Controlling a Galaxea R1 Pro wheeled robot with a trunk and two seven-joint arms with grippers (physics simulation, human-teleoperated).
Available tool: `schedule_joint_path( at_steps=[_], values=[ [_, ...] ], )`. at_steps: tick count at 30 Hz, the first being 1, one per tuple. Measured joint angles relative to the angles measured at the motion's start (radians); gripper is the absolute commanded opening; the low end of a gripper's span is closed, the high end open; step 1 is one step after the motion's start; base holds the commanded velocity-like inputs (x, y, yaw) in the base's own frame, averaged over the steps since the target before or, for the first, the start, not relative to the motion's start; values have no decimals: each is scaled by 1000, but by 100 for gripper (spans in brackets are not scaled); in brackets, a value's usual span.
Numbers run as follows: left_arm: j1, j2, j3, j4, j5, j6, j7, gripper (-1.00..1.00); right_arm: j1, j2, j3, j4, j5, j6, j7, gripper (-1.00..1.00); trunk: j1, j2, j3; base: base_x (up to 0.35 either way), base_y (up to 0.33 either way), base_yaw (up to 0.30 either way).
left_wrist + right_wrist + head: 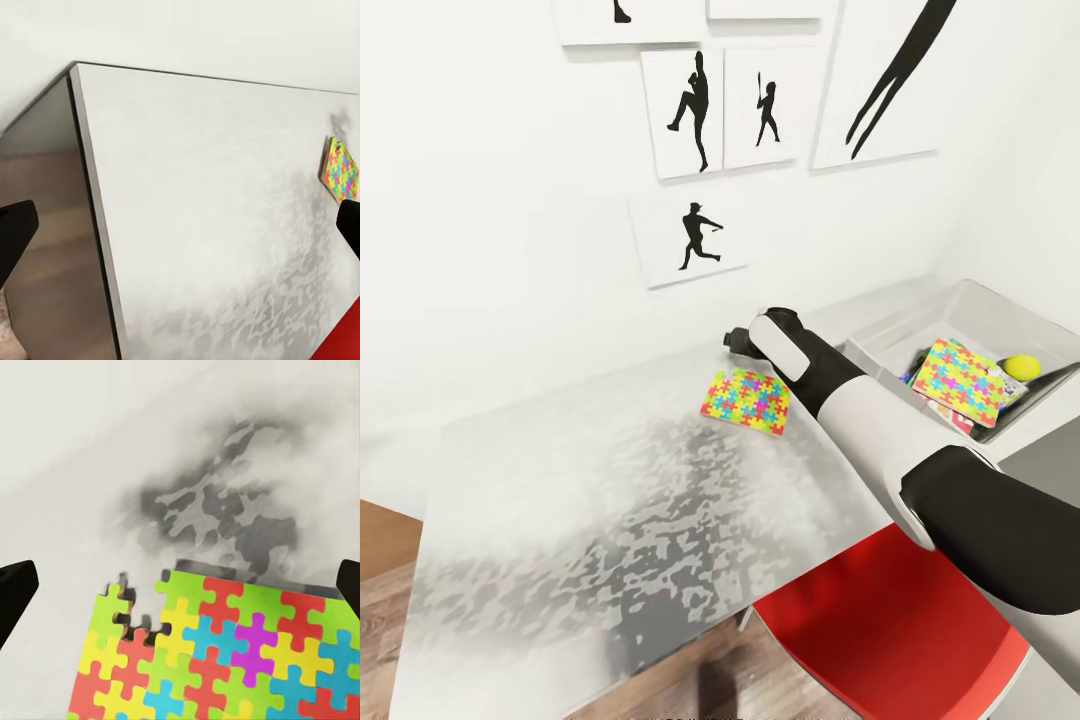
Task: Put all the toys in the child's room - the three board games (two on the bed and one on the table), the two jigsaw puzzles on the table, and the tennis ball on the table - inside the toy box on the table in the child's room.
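Final pickup under way: on the table (610,500), the toy box (1000,310) at two o'clock already holds a puzzle and the tennis ball (1021,367). The right gripper (180,585), jaws spread wide, hovers over the last jigsaw puzzle (746,401), a thin multicoloured flat at centre; closing on its edge probably comes next.

One jigsaw puzzle (746,401) lies on the desk (590,520); right of it, the toy box (970,315) holds another puzzle (958,382) and the tennis ball (1021,367).

Multicoloured jigsaw puzzle (746,401), mottled grey-white table (610,520), yellow-green tennis ball (1020,367), red chair (890,630)
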Motion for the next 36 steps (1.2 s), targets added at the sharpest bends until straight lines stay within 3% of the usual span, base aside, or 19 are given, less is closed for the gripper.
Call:
schedule_joint_path(
  at_steps=[14,36],
  values=[
    [0,0,0,0,0,0,0,100,0,0,-6,-5,-1,8,-18,100,0,0,-10,0,0,1],
    [0,0,0,0,0,0,0,100,0,0,-2,1,0,1,-15,100,0,0,-45,0,0,20]
  ],
)
